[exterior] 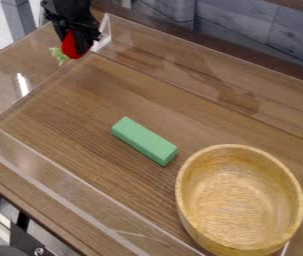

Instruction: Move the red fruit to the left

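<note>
One near-vertical end effector [72,44], clamping red fruit [71,45] above table [181,100].

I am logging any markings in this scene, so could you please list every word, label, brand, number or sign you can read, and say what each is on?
None: no text can be read anywhere.
The green block, wooden bowl, red fruit and gripper show no markings, nor do the clear walls.

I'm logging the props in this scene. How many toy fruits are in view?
1: the red fruit, at the far left of the table, clamped in the gripper. None shows in the wooden bowl.
</note>
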Controlling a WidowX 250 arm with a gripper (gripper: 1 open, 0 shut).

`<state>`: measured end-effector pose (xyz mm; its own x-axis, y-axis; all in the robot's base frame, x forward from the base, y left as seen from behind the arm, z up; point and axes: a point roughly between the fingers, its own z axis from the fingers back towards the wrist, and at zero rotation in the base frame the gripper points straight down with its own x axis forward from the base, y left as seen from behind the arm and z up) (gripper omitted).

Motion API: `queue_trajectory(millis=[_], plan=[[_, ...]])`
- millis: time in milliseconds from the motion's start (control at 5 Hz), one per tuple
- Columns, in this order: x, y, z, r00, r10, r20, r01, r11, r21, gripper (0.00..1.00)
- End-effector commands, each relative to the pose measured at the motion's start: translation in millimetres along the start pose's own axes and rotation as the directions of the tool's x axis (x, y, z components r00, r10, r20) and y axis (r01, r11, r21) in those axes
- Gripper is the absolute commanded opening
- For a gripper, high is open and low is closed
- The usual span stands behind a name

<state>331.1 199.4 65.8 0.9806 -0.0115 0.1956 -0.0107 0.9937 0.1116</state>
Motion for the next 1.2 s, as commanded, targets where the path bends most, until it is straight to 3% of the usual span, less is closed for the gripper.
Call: queue_trajectory(millis=[0, 200, 400, 600, 1000], plan=[[13.4, 14.3, 2.6, 0.999, -0.028, 0.042, 0.027, 0.999, 0.027, 0.0], [18.2, 18.5, -11.5, 0.998, -0.052, 0.034, 0.051, 0.999, 0.015, 0.0], [11.2, 2.7, -10.4, 0.999, -0.021, 0.024, 0.021, 1.0, 0.004, 1.0], [4.1, -13.2, 1.6, 1.0, 0.014, 0.028, -0.014, 1.0, -0.007, 0.0], [13.3, 16.5, 17.2, 0.999, 0.045, 0.028, -0.044, 0.999, -0.016, 0.0]])
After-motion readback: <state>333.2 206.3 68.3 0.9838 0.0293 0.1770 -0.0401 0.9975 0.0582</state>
